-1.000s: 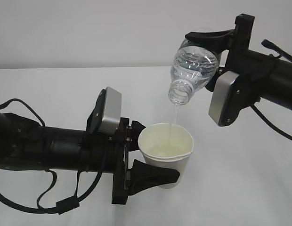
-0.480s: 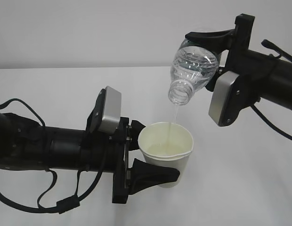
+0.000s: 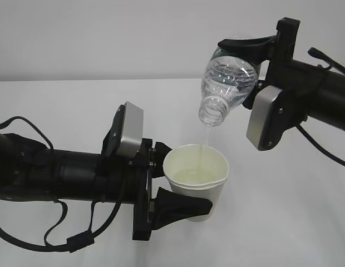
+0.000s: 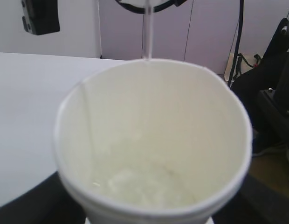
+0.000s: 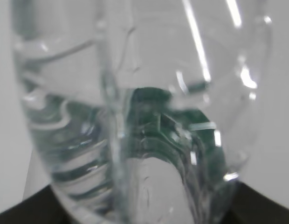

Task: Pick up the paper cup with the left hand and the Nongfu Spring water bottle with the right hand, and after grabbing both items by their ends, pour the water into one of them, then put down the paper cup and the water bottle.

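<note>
A plain white tabletop (image 3: pixel 72 105) fills the scene under a pale grey wall.

The left hand (image 3: pixel 161 183), a black robot arm with a silver-grey plate and looping black cables, lies stretched almost level from the left edge of the exterior view toward the middle. Its gripper is turned on its side, one black finger (image 3: pixel 181 207) curving along the near side of the cup and the other just showing behind the cup's far-left side.

The right hand (image 3: pixel 251 67), a matching black arm with a silver-grey rectangular plate, reaches in from the right edge, higher up. Its gripper clamps the base end of the bottle, one finger (image 3: pixel 245 44) arching over the top of the bottle body.

The Nongfu Spring water bottle (image 3: pixel 227 80), small, clear, ribbed plastic with no cap, is held tilted steeply, threaded neck pointing down and left, its mouth directly above the cup. In the right wrist view its dark green label (image 5: pixel 182 126) shows through the clear wall.

The paper cup (image 3: pixel 196 181), off-white, tapered with a rolled rim, is held upright in the left gripper, above the tabletop.

The water (image 3: pixel 204 136), a thin clear stream, falls from the bottle mouth into the cup, where a shallow pool (image 4: pixel 144 186) lies at the bottom.
</note>
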